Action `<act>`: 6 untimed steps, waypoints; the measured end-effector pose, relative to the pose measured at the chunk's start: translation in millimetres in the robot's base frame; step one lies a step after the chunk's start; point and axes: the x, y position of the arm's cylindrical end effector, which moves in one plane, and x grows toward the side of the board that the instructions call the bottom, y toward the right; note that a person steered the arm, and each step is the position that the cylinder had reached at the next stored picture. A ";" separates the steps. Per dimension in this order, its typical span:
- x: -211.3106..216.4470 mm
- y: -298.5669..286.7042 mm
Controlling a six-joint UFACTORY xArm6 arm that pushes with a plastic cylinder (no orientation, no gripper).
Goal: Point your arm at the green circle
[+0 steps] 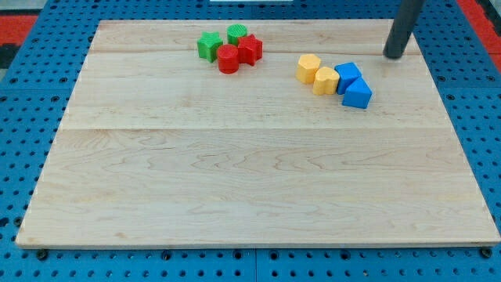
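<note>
The green circle (237, 34) is a round green block at the view's top, left of centre, at the back of a tight cluster. A green star-shaped block (209, 45) sits to its left. A red round block (228, 59) and a red star-like block (250, 48) sit just below it, touching it. My tip (394, 56) is the lower end of the dark rod at the view's top right, far to the right of the green circle and apart from every block.
Two yellow blocks (309, 68) (326, 80) and two blue blocks (347, 76) (358, 94) lie in a row between my tip and the green cluster. The wooden board (250, 180) rests on a blue pegboard surface (23, 157).
</note>
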 end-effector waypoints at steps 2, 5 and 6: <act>-38.9 -60.8; -57.1 -169.6; -56.9 -200.3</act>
